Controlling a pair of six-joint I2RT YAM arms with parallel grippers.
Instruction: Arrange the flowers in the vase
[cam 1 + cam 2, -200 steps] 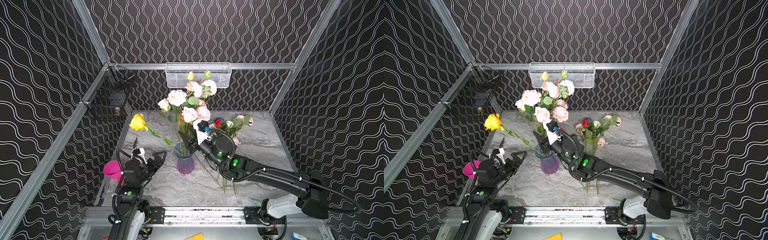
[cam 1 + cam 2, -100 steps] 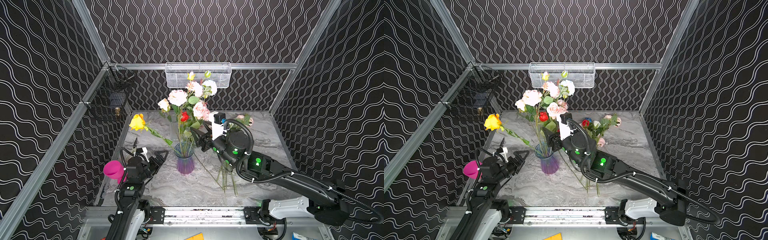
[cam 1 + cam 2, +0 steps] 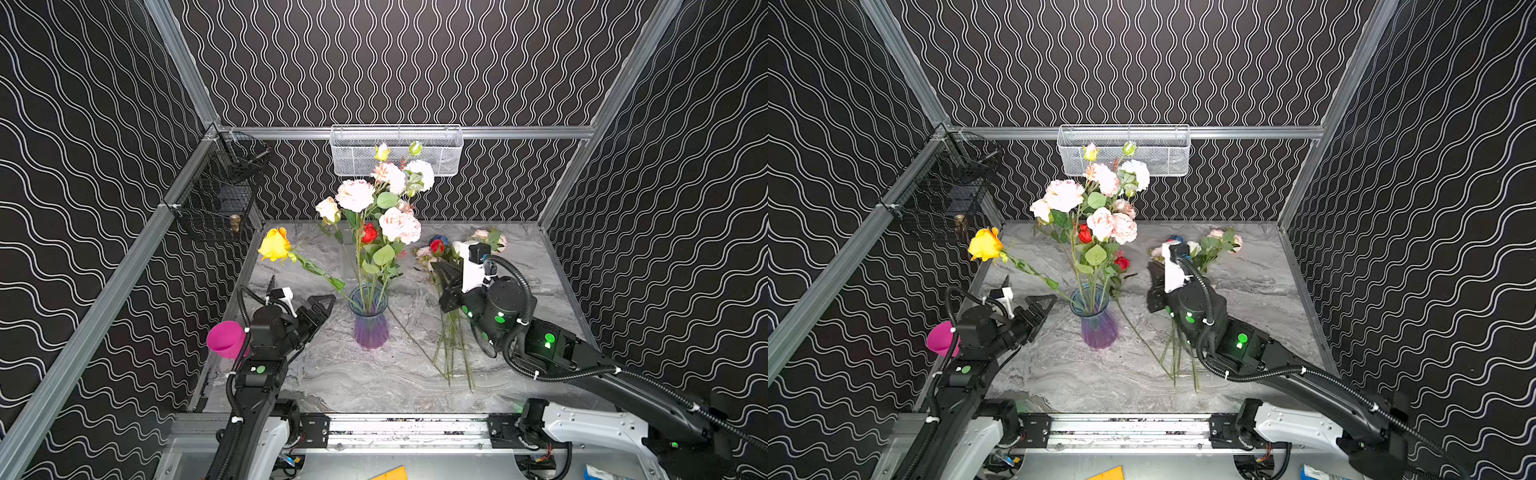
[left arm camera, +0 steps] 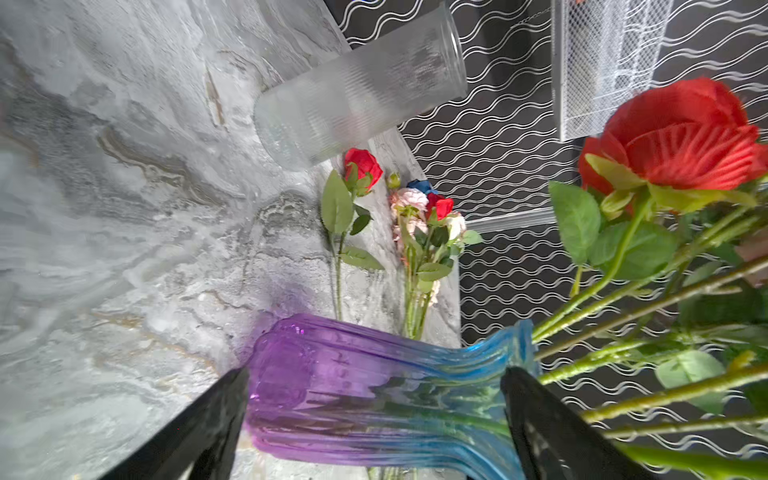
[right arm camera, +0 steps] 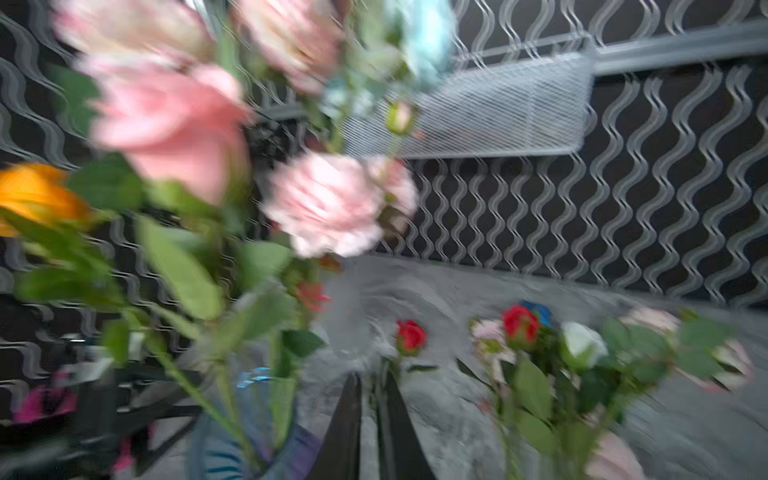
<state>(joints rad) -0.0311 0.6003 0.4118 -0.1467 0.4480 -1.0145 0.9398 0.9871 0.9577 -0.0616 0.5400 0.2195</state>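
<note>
My left gripper (image 3: 322,304) sits just left of the purple vase (image 3: 369,328), jaws spread wide and clear of it. My right gripper (image 5: 370,376) hovers right of the vase, fingers pressed together; blur hides any stem between them. Several flowers (image 3: 376,199) stand in the vase, and a loose bunch (image 3: 1210,247) lies to its right.

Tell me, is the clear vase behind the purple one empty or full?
Empty: in the left wrist view no stems show inside the clear vase or at its mouth.

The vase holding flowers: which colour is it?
Purple below, blue toward the rim; the vase shows best in the left wrist view.
</note>
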